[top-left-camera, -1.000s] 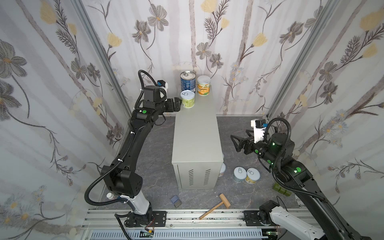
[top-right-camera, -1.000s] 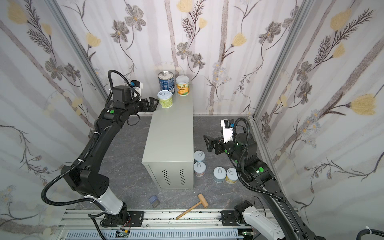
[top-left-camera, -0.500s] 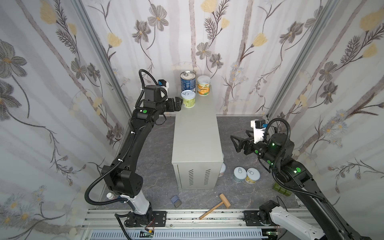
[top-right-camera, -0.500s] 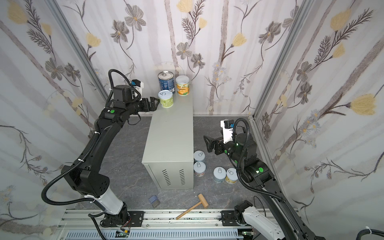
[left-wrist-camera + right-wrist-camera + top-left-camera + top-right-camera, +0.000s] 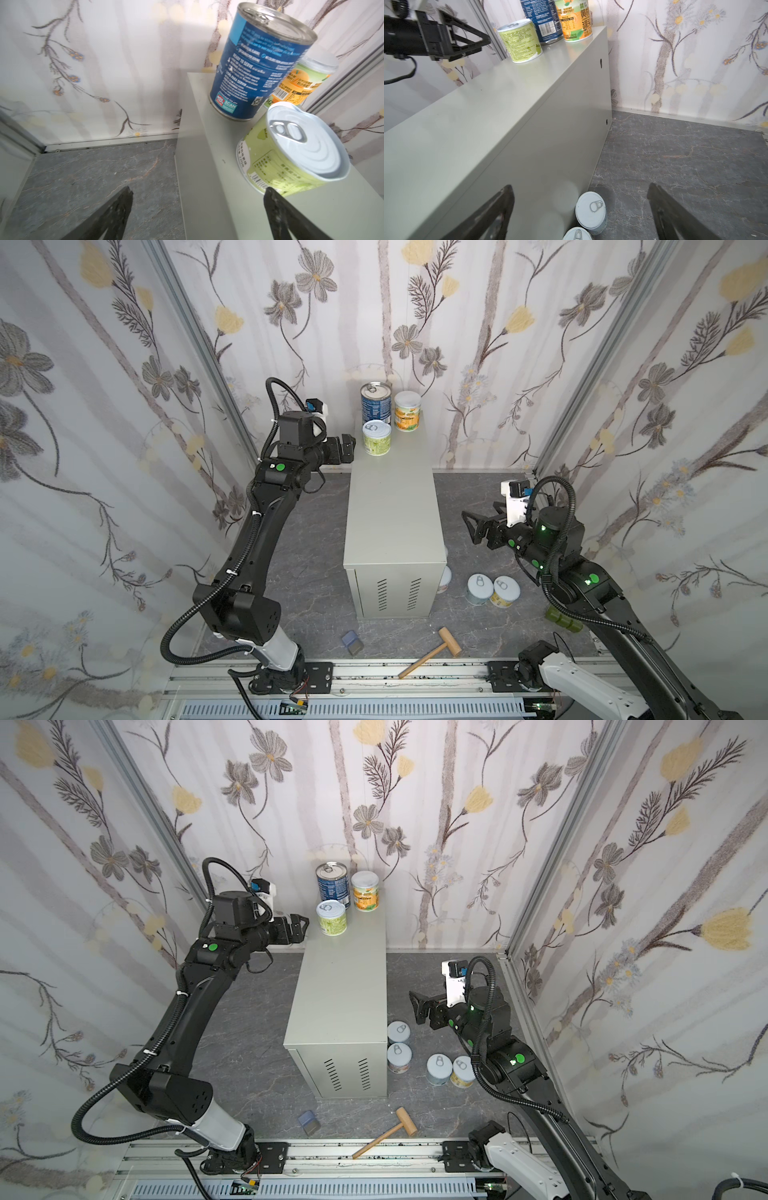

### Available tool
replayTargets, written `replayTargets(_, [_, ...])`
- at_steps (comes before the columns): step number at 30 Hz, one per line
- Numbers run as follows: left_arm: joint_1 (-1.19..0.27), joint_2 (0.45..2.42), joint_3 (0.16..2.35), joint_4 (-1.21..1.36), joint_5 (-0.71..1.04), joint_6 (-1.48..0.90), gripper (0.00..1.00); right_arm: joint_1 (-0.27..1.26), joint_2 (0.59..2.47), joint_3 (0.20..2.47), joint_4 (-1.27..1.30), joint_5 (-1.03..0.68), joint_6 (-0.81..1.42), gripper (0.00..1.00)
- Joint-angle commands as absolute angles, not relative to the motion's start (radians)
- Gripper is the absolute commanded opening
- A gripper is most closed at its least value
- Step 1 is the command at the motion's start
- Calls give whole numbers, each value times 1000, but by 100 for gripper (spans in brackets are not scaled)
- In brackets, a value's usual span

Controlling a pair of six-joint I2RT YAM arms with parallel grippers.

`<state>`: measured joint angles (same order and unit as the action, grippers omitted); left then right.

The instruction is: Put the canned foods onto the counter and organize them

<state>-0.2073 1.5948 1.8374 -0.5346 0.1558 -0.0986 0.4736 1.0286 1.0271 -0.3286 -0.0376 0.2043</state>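
Cans stand exactly where they stood a second earlier, and both arms have barely shifted; only the left tool has edged slightly away from the green can.

Left tool [image 5: 352, 447]: fingers spread wide, empty. It sits at the left edge of the table [image 5: 392, 506], just beside the green can [image 5: 291, 158] and not touching it.

Right tool: likewise spread wide and empty, hanging above the floor [image 5: 257, 1019] to the right of the table.

Three cans stand upright at the far end of the table:
- Blue can [image 5: 255, 68], metal pull-tab top. Its label reads "READY TO SERVE" and "SCAN"; the remaining print is too fine to read.
- Orange can [image 5: 576, 22], white lid. It carries large Chinese characters, a barcode and a picture of an orange-coloured fruit.
- Green can, nearest the left tool, white pull-tab lid. Its barcode and small print are illegible.

Four white-lidded cans [image 5: 439, 1069] stand upright on the floor at the table's right side, two close against its wall and two a little farther out. Their labels cannot be read.
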Motion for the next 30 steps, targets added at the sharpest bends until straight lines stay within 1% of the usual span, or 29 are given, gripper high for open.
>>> replayTargets(1, [-200,1542,1800,-548,115,-84,100,464,1049,1041,-383,29,231,100])
replayTargets(9, [-193,1364,1615,-540,129,-92,100,404,1085,1038,-516,71,298,100])
replayTargets(17, [-190,1170,1414,-494,120,-106,100,402,1150,910,-574,78,387,100])
replayTargets(21, [-189,1126,1354,-469,131,-115,100,403,1188,852,-597,89,453,100])
replayTargets(25, [-181,1112,1336,-460,156,-125,100,409,1187,761,-614,152,534,100])
replayTargets(30, [-153,1101,1319,-440,189,-152,100,438,1233,785,-660,163,555,100])
